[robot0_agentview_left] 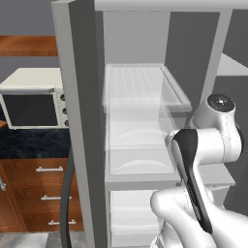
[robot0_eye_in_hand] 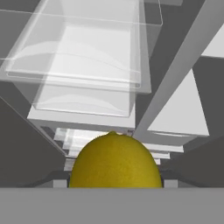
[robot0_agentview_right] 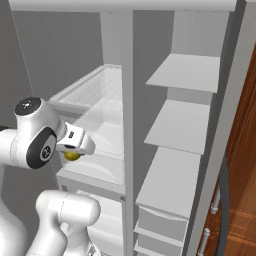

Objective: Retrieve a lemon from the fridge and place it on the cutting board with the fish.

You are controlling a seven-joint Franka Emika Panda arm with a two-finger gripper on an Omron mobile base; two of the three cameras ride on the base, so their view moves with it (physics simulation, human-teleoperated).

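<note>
The two-finger gripper (robot0_eye_in_hand: 114,183) was seen clamped on the small yellow-green rounded lemon (robot0_eye_in_hand: 114,161), its dark finger tips pressed against the fruit's two sides in the hand view. In the right base view, the lemon (robot0_agentview_right: 72,155) was glimpsed just under the white hand, held in the air in front of the open compartment of the tall light-grey fridge (robot0_agentview_right: 127,90). Behind the fruit, clear plastic drawers (robot0_eye_in_hand: 83,65) and a white glass-edged shelf (robot0_agentview_left: 140,85) were stacked in the fridge's left section, while plain white shelves (robot0_agentview_right: 177,125) were ranged in the right section. To the left of the fridge, a white toaster oven (robot0_agentview_left: 34,99) was set on a dark counter above reddish-brown wooden drawers (robot0_agentview_left: 46,193).
</note>
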